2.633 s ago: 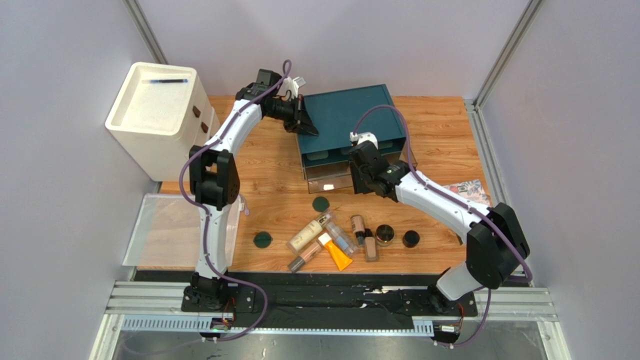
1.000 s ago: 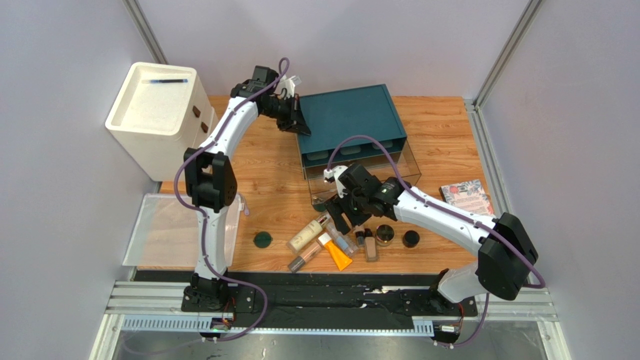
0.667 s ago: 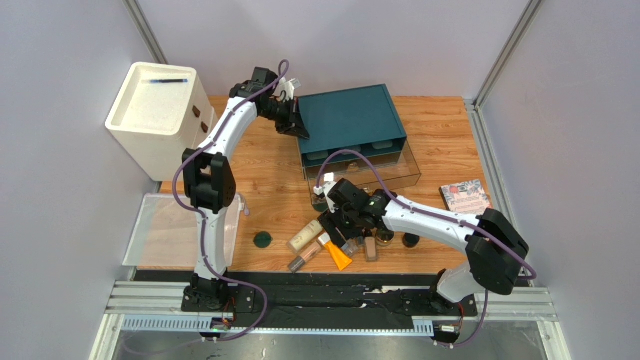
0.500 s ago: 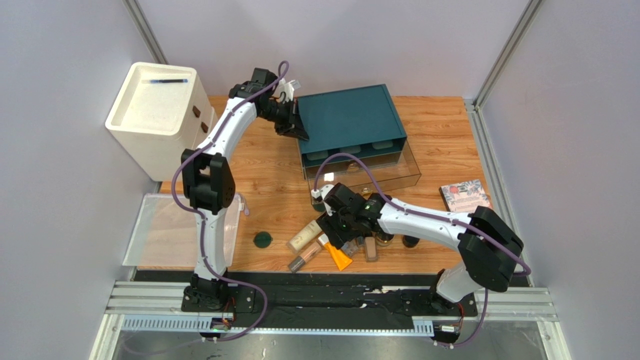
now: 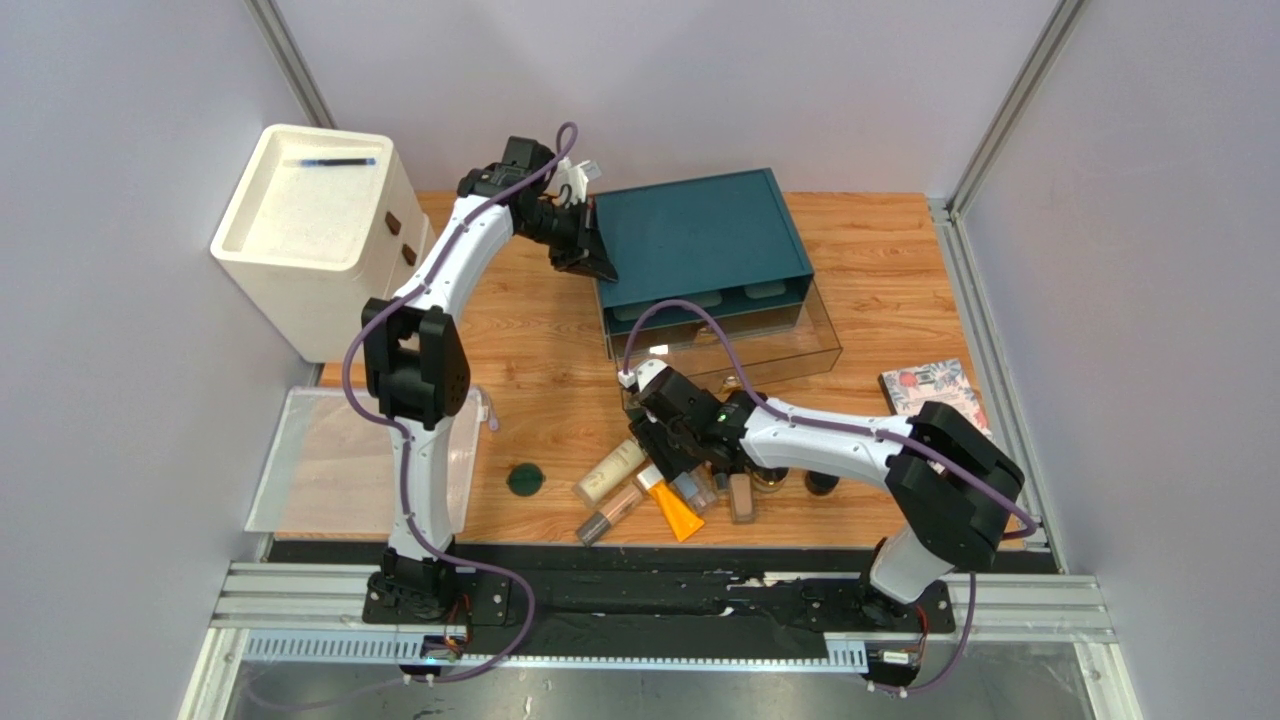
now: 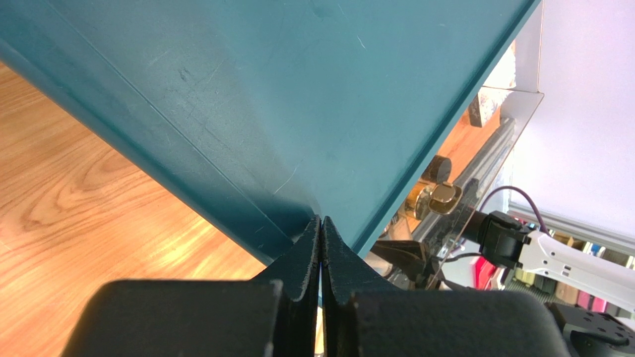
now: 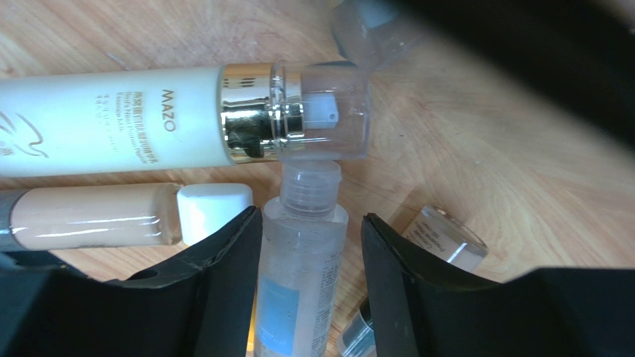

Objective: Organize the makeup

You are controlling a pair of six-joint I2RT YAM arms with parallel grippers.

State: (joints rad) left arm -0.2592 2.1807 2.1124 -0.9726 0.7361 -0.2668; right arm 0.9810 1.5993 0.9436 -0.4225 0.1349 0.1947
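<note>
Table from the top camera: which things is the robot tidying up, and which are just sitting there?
Tidying up (makeup):
cream bottle, clear bottle, orange tube, foundation tubes, round dark jar, green disc.

In use:
teal box.

Just sitting there:
white cabinet, clear tray, patterned card.
</note>
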